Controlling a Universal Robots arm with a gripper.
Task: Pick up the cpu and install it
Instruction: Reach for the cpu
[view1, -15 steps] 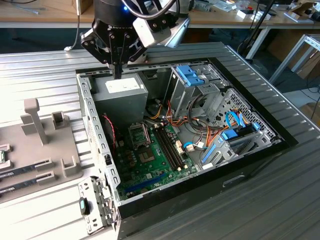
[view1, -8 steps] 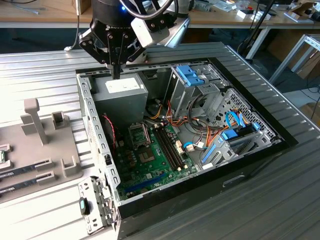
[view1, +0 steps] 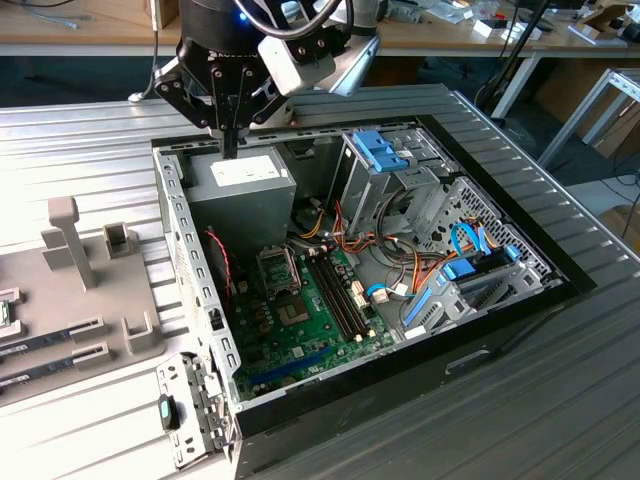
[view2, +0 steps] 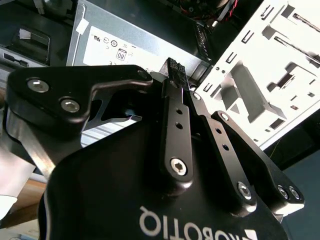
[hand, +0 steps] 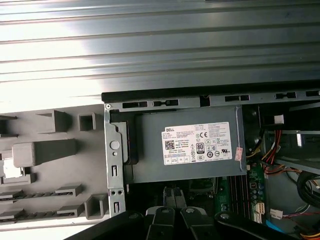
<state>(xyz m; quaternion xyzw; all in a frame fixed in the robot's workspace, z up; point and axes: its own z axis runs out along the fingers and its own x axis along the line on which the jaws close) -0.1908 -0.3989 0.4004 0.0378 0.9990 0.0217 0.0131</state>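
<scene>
gripper: black two-finger gripper (view1: 232, 148) hangs over the grey metal power supply box (view1: 245, 190), in the 11 o'clock corner of the open black computer case (view1: 500, 345) in the exterior view.
fingers: the fingers (view2: 176, 125) are pressed together at the tips in the second wrist view, and nothing shows between them.
cpu: small flat square chip with a thin green rim (view1: 4, 312). It lies flat in the grey plastic fixture tray (view1: 100, 300) on the ribbed metal table (view1: 80, 130). The exterior view's left edge cuts it off. The first wrist view shows a bright silver top (hand: 7, 171). I judge this is the cpu, but it is mostly cropped.
key relation: in the exterior view the cpu is at about 8 o'clock from the fingers. It is well apart from them, outside the case and beyond its side wall.
axis: the chip is square, so it has no long axis to align to.
socket: metal-framed socket (view1: 278, 268) on the green motherboard (view1: 300, 325), at about 5 o'clock from the fingers. I can't tell what is in it.
arm: there is only one.
status: judged from the layout, the pick is not yet done.
</scene>
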